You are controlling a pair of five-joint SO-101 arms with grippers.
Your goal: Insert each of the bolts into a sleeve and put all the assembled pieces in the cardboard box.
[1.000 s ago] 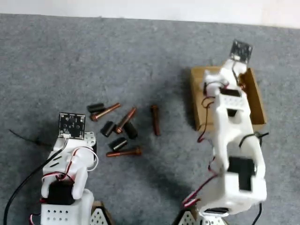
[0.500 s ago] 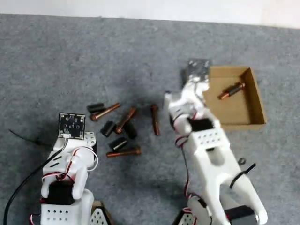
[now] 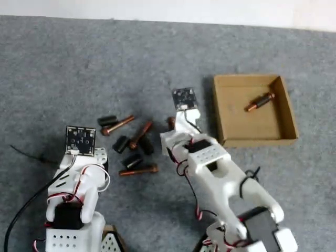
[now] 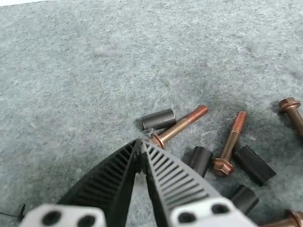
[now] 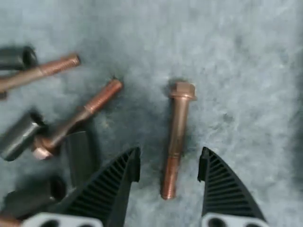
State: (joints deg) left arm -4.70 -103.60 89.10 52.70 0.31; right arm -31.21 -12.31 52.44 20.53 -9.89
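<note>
The right gripper [image 5: 169, 153] is partly open and holds nothing. Its two fingers stand on either side of the threaded end of a lone bolt [image 5: 178, 127], which lies flat on the grey mat [image 3: 79, 63] a little apart from the others. This looks like the start of picking up the next bolt. One assembled piece [image 3: 259, 102] already lies in the cardboard box [image 3: 236, 123], while three more bolts and four black sleeves [image 3: 146, 146] sit loose in a cluster nearby. The next move calls for lowering until the fingers reach the mat, then closing squarely across the shank so the bolt does not roll or twist, with enough thread left free to enter a sleeve. The left gripper [image 4: 142, 144] is shut on nothing, its tips just beside the head of another bolt [image 4: 179, 126] and a sleeve [image 4: 158, 119]. The right arm reaches forward and inward, wrist tipped down between cluster and box. The left arm sits folded near its base, pointing down at the cluster's near edge.
</note>
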